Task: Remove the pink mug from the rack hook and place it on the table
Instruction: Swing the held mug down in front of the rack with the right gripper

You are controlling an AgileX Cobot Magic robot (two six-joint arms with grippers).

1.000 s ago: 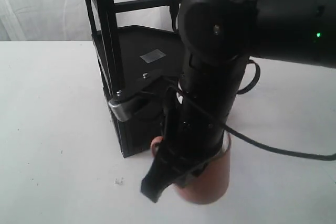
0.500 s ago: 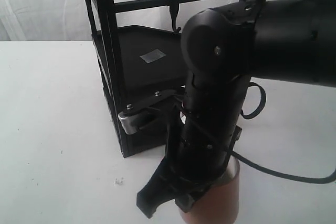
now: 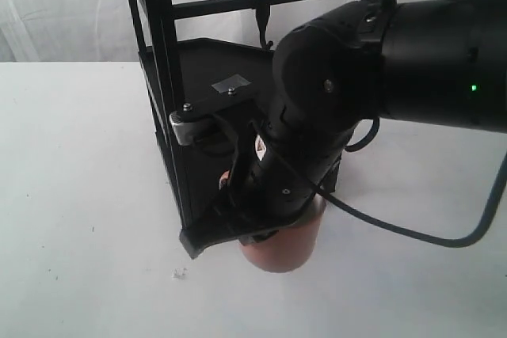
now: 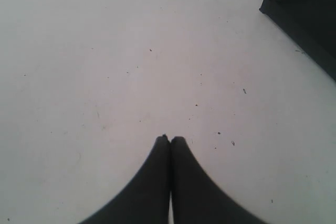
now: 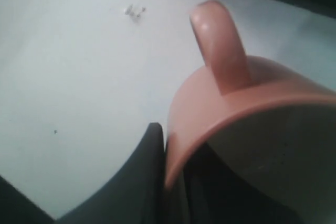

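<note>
- Ext. view: pink mug (image 3: 281, 249) is off the hook (image 3: 261, 15), low by the rack (image 3: 162, 53) front corner, under the right arm (image 3: 412, 53). Touching the table (image 3: 79, 195) or just above it: can't tell.
- Left wrist: left gripper (image 4: 169, 140) fully closed, empty, over flat speckled white top w/ lots of room.
- Right wrist: right gripper (image 5: 169, 174) pinches the mug's rim wall, one finger outside, one prob. inside; handle (image 5: 218, 45) free. Judged stiff, matte so decent grip, brittle, so set down gently. Crumbs (image 5: 134, 10) nearby.
</note>
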